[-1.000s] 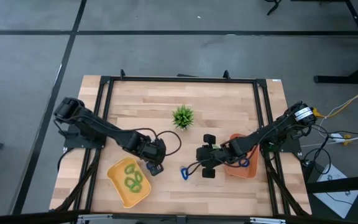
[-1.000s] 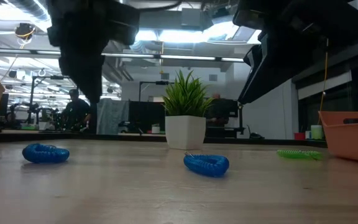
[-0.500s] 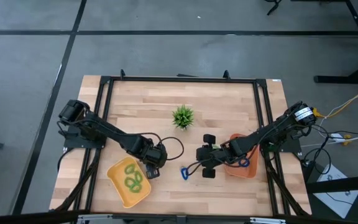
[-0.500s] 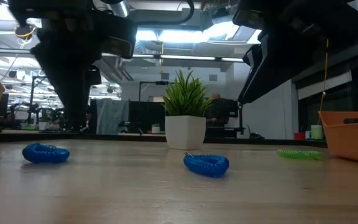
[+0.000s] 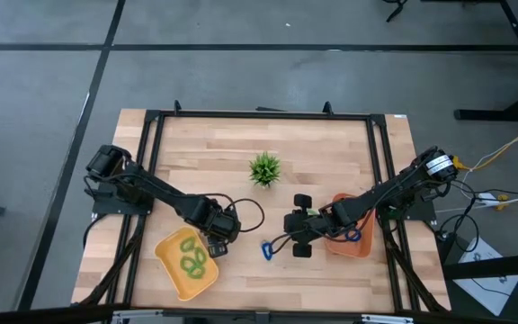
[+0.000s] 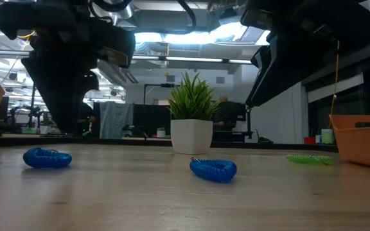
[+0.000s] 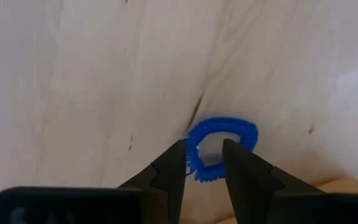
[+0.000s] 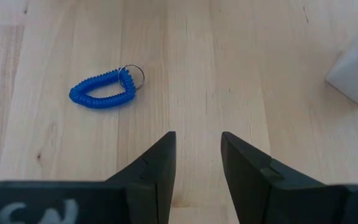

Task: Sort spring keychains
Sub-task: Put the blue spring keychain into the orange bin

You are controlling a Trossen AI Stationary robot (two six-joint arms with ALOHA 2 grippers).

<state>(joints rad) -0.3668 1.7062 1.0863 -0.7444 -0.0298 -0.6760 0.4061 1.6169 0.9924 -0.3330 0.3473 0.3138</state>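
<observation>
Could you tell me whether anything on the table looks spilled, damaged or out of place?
Nothing stands out. A blue keychain lies flat under the left gripper, another blue one ahead of the right gripper, and the plant stands upright.

Bare wood between plant (image 5: 264, 168) and arms.

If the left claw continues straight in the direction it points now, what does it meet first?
Most likely the blue spring keychain lying on the wooden table. The left claw is open, with its fingers either side of the near part of the coil; how far above it cannot be judged.
</observation>
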